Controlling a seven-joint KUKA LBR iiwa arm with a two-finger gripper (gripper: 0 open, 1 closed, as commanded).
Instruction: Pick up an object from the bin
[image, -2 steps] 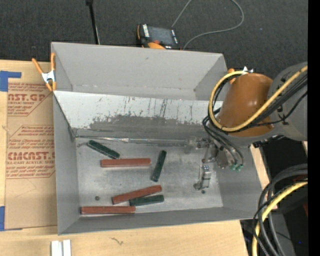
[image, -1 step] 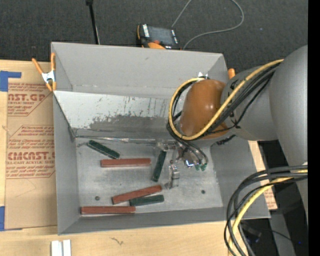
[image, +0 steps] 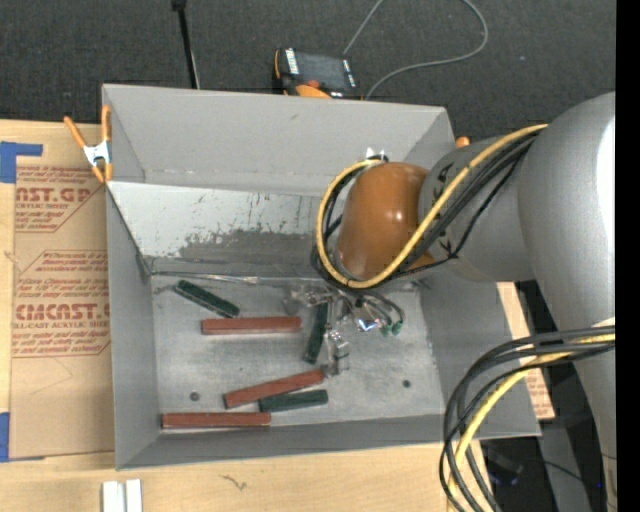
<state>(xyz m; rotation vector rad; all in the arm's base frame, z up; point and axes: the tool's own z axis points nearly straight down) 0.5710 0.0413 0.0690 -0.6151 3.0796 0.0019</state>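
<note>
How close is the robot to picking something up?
Reaching looks done: the pincer is low in the bin, right at a dark green stick near the middle. Whether it grips that stick, I cannot tell. Nothing looks raised yet; a brown stick lies beside it. Lifting is left.

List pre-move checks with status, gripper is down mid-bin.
1. Gripper at a target: ok, it sits against the dark green stick lying mid-bin.
2. Stick gripped: cannot tell, the wrist hides the contact.
3. Left neighbour clear: cannot tell, the level red-brown stick ends right by the target.
4. Lower neighbour clear: cannot tell, the tilted red-brown stick ends just below the gripper.
5. Bin walls clear: ok, the gripper is over mid-floor.
</note>
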